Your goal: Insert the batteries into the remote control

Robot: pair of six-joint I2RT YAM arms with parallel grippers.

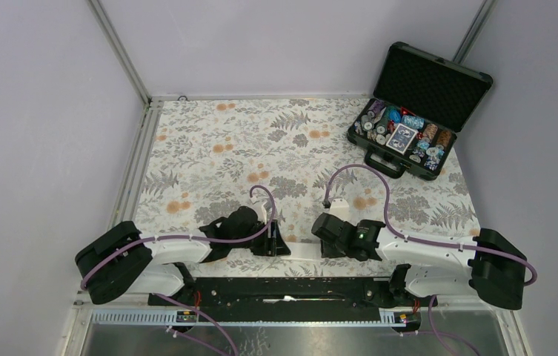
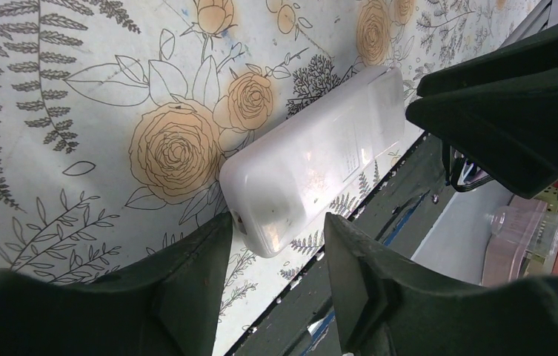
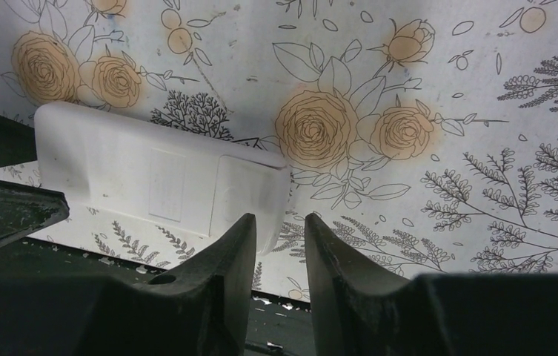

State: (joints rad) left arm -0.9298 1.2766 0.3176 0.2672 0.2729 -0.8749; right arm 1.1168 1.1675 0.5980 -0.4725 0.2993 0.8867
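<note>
Left wrist view: remote control (image 2: 313, 156), white, plain back up, flat on floral tablecloth (image 2: 61, 111) by the table's near edge. Left gripper (image 2: 276, 226): jaws apart, straddling one end of the remote, a sliver of cloth showing beside one finger. Right gripper (image 3: 279, 222): jaws narrowly parted, empty, just beside the opposite end.

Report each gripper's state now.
Left gripper: open, straddling one end of the remote.
Right gripper: open with a narrow gap, at the remote's other end, holding nothing.
</note>
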